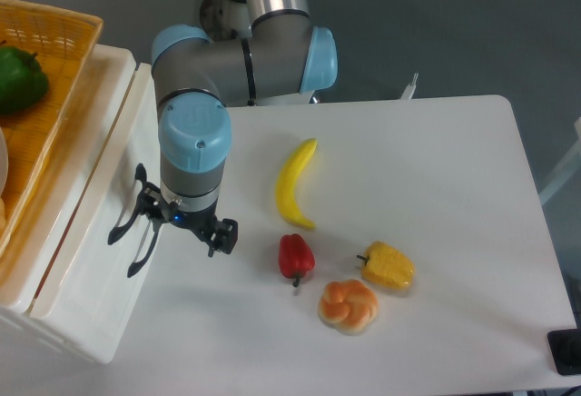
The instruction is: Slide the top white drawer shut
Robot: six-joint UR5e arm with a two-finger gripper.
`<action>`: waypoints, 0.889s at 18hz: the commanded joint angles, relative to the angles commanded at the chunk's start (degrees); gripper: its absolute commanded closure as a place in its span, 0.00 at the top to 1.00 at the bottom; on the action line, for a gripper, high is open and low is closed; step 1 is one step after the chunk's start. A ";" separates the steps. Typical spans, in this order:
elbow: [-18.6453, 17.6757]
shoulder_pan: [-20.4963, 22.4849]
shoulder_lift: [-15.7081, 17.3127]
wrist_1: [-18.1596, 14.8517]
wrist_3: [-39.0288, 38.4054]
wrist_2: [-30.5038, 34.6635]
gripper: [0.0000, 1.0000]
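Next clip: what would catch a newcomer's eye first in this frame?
The grey and blue arm dominates, reaching down so its gripper sits against the front of the top white drawer at left. Bright toy food lies mid-table: a banana, a red pepper and a yellow pepper.

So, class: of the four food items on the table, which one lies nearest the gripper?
The red pepper, just right of the gripper; banana, yellow pepper and bun lie farther.

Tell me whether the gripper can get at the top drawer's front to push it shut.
Probably yes. The gripper already sits right by the top drawer front, with nothing between them. The banana and red pepper lie away on the table.
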 joint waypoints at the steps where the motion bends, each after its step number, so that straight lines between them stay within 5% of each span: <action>1: 0.00 0.00 0.00 0.00 0.00 -0.09 1.00; 16: 0.00 0.00 0.00 -0.35 0.00 -0.79 1.00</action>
